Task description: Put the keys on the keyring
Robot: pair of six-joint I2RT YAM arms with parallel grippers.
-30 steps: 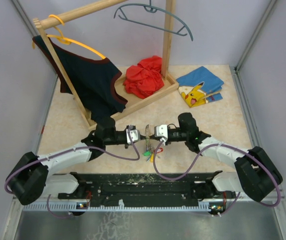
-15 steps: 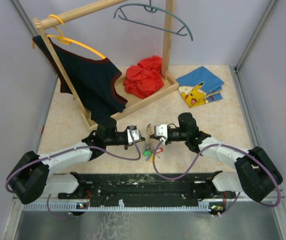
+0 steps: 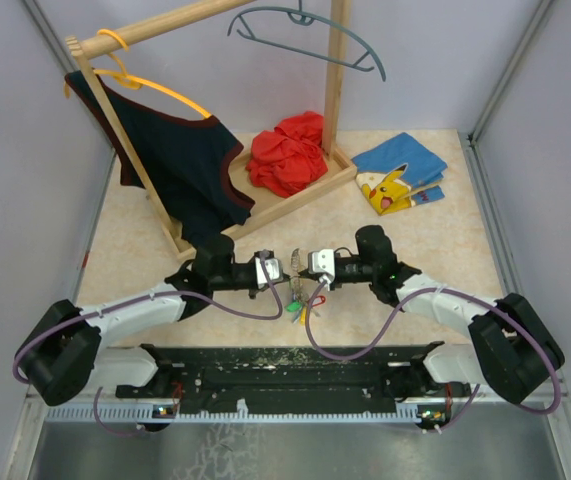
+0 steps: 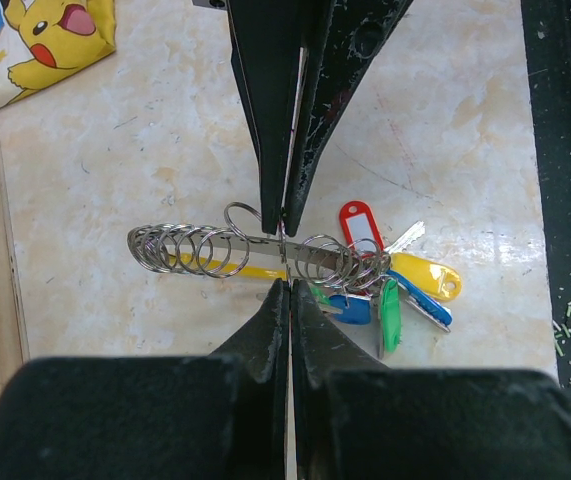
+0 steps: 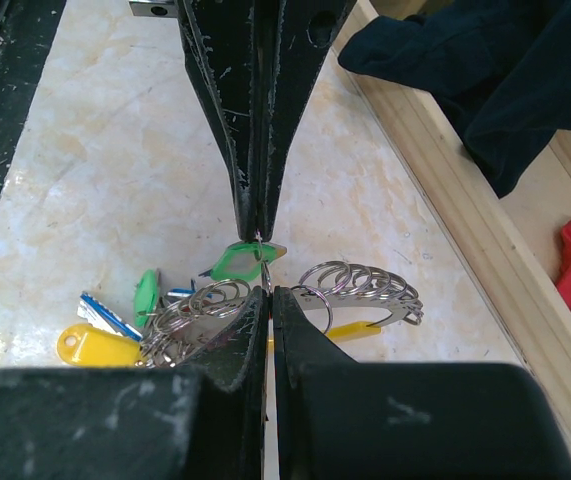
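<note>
A: Looking down from the top camera: finding the left gripper [image 3: 279,268] and the right gripper [image 3: 307,268] meeting tip to tip over the table [image 3: 465,230], with the keyring [image 3: 294,262] between them and the keys [image 3: 300,302] bunched just nearer the bases. Not managing to judge the jaws from up there.

B: Getting that from the wrists instead. Seeing, through the left wrist camera, jaws pressed shut on a small wire ring at the keyring's flat strip, mid-length, small loops crowding either side. Also picking out the red tag [image 4: 361,222], yellow tag [image 4: 425,276], blue tag [image 4: 350,308] and green tag [image 4: 389,315] fanning out at one end, and the yellow curved piece [image 4: 235,270] lying along the strip.

A: And through the right wrist?

B: Seeing jaws closed to a hairline, pinching the keyring too, another green tag just behind the tips. Catching the dark garment [image 5: 485,80] and wooden rack base [image 5: 465,230] there; catching the Pikachu cloth [image 4: 45,40] only from the left.
</note>
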